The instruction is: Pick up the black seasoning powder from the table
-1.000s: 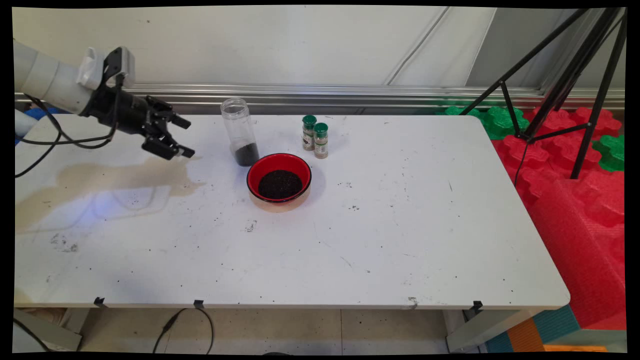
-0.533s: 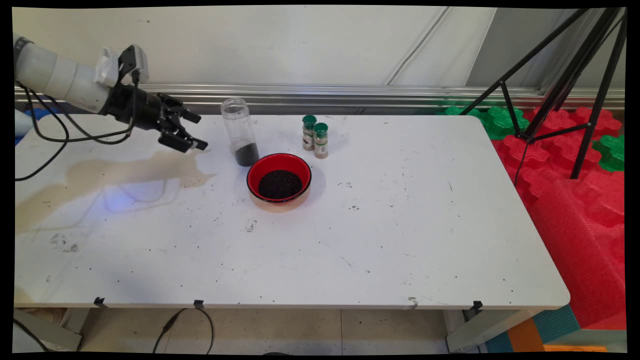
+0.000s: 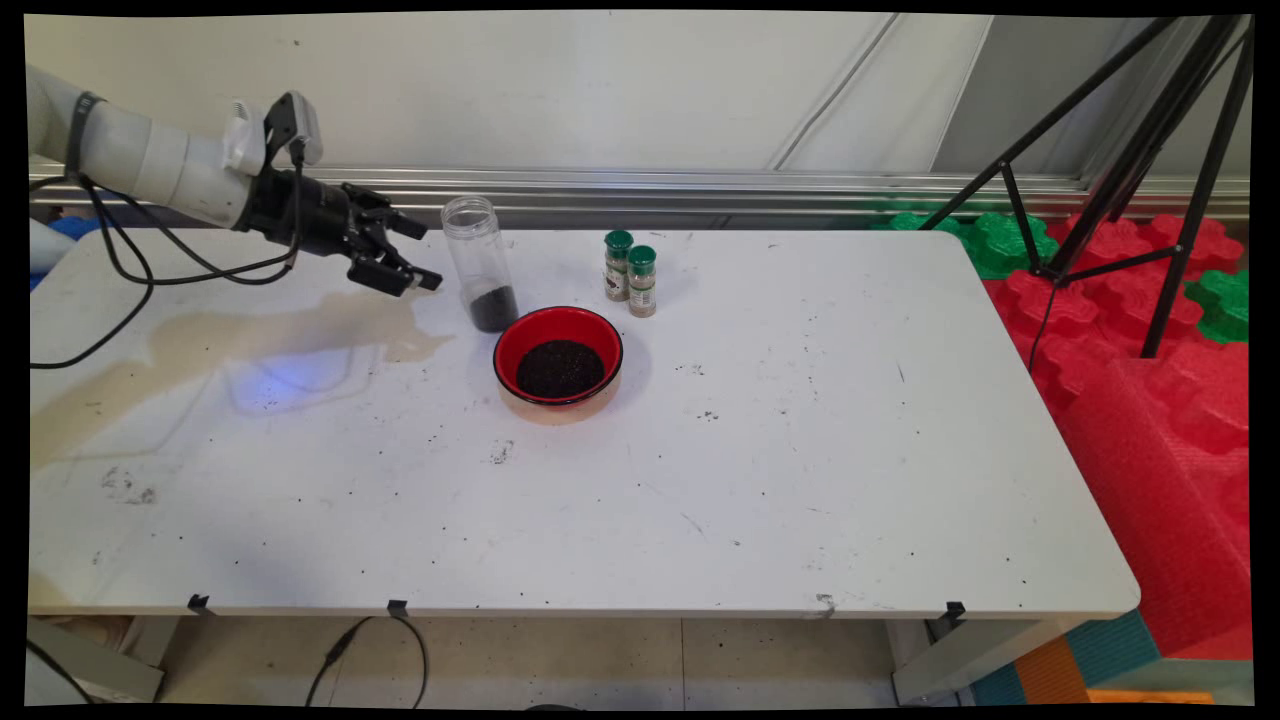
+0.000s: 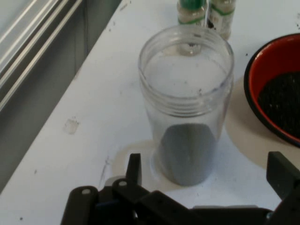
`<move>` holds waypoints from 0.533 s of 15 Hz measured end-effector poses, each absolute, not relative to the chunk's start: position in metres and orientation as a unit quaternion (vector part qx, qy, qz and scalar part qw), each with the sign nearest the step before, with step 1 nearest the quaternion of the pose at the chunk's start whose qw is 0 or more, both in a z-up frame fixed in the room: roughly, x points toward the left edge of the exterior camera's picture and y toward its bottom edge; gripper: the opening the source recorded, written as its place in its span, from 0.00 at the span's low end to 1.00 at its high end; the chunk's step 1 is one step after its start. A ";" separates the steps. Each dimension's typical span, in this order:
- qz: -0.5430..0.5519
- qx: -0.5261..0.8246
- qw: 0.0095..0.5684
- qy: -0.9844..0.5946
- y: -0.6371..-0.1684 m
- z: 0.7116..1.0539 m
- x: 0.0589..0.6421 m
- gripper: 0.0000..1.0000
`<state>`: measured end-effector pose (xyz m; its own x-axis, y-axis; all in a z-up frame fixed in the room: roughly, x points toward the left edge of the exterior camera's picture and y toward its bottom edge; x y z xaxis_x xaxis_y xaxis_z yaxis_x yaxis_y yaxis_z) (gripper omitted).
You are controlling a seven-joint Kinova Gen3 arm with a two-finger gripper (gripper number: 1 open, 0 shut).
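Note:
A clear, lidless plastic jar stands upright near the table's back edge, with dark grains filling its bottom. My gripper is open, held slanting down a short way left of the jar and pointing at it, touching nothing. In the hand view the jar stands straight ahead, and the gripper has one finger on each side of its base line. A red bowl of dark grains sits just right of and nearer than the jar; in the hand view the bowl is at the right edge.
Two small spice bottles with green caps stand behind the bowl, and show as spice bottles at the top of the hand view. The arm's tan shadow spreads over the table's left side. A black tripod and red foam blocks stand beyond the table's right end.
The arm has carried the open gripper rightward across the table's back left, bringing it close to the jar. Nothing on the table has moved.

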<state>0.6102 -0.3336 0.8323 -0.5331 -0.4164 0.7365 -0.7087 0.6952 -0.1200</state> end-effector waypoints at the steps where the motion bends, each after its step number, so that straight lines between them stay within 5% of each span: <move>1: 0.208 0.329 0.357 -0.849 -0.336 0.829 0.610 1.00; 8: 0.212 0.308 0.390 -0.841 -0.351 0.811 0.614 1.00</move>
